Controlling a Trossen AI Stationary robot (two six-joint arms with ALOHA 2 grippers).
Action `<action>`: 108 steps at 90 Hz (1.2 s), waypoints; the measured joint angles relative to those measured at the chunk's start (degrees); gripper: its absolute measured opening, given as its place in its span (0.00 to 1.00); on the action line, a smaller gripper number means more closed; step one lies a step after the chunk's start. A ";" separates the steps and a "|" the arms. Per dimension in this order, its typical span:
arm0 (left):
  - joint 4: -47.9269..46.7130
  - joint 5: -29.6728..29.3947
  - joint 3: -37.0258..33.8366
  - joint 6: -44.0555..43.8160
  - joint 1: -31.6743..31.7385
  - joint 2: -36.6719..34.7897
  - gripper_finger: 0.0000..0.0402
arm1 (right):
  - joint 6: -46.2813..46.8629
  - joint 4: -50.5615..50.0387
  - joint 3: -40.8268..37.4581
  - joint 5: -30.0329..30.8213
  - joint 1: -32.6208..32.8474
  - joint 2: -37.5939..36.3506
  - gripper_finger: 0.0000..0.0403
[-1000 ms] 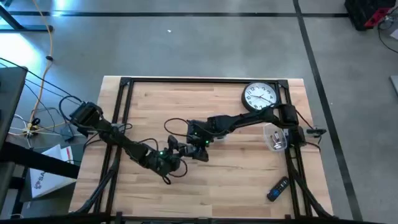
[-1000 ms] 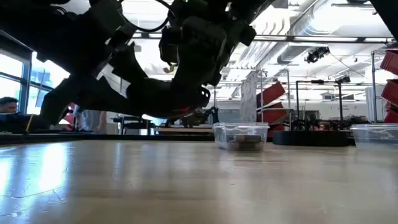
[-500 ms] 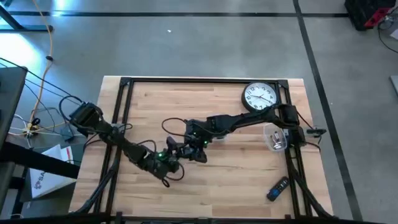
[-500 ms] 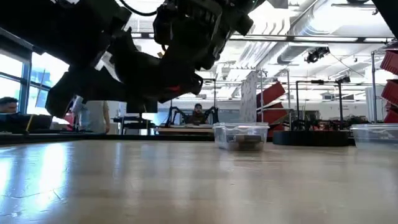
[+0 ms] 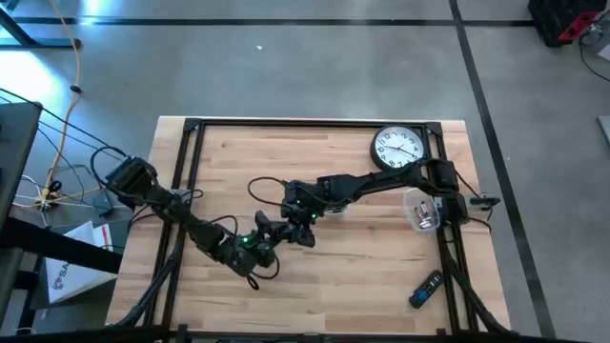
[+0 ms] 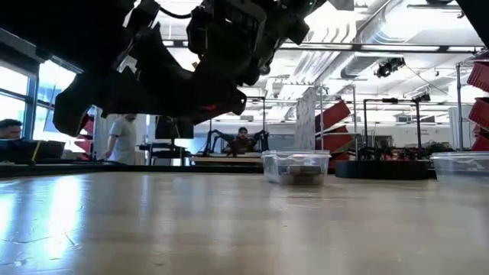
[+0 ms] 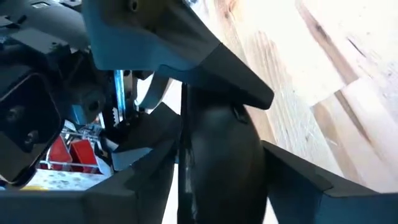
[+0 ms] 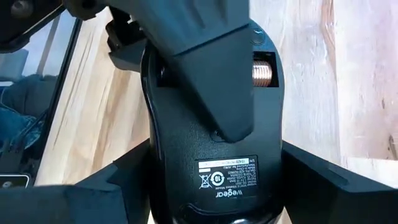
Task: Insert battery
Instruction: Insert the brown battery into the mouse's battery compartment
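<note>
Above the middle of the wooden surface (image 5: 334, 267), two grippers meet at one black computer mouse (image 8: 214, 140): the right gripper (image 8: 214, 180) pinches its sides between its fingers, underside up, battery bay open with one copper spring (image 8: 263, 68) showing. Left gripper (image 5: 270, 232) touches it; finger state unclear. One wall clock (image 5: 397, 148), one remote (image 5: 425, 289), two clear containers (image 5: 420, 211), contents unclear.

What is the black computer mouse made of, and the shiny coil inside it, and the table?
The black computer mouse, gripped between the right gripper's fingers, looks like matte moulded plastic: smooth, with a printed label. The shiny coil in its battery slot looks like copper-coloured metal wire, probably a spring contact. The table looks like pale wood: you can see planks and grain.
</note>
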 joint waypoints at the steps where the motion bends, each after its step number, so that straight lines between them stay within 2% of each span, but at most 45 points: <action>1: -0.04 0.01 0.00 -0.05 0.00 0.00 0.46 | 0.01 0.01 0.00 0.01 0.00 0.00 0.62; 12: -0.39 -0.16 0.00 -1.28 -0.04 0.00 0.36 | -0.39 0.01 0.00 -0.04 0.00 0.00 0.62; 29: -0.59 -0.81 0.00 -2.59 -0.04 0.00 0.36 | -2.49 0.16 -0.02 -0.20 0.00 0.02 0.64; 41: 0.04 -1.03 0.12 -4.66 0.01 -0.04 0.36 | -5.22 0.05 -0.04 0.43 0.04 0.00 0.71; 52: -0.15 -1.39 0.22 -7.34 0.08 -0.35 0.36 | -8.40 -1.71 -0.15 4.08 0.20 -0.91 0.81; 65: -3.48 0.85 0.22 -14.62 1.80 -2.51 0.36 | -12.61 -5.00 -0.15 12.47 0.77 -4.62 0.90; 76: -8.12 5.80 0.15 -21.79 4.78 -4.91 0.36 | -18.21 -7.73 -0.15 23.87 2.80 -7.52 0.93; 90: -13.99 17.95 0.11 -34.91 12.22 -8.38 0.36 | -26.97 -7.79 -0.09 40.98 7.13 -8.46 0.92; 98: -14.31 24.13 0.11 -40.88 16.58 -9.53 0.36 | -28.17 -5.61 -0.15 50.65 9.12 -7.75 0.92; 103: -14.19 28.71 0.11 -43.84 19.19 -9.94 0.36 | -27.69 -5.33 -0.18 52.46 9.71 -7.53 0.91; 108: -14.10 33.48 0.11 -46.79 21.68 -10.16 0.36 | -25.64 -4.61 -0.20 51.08 9.71 -7.50 0.91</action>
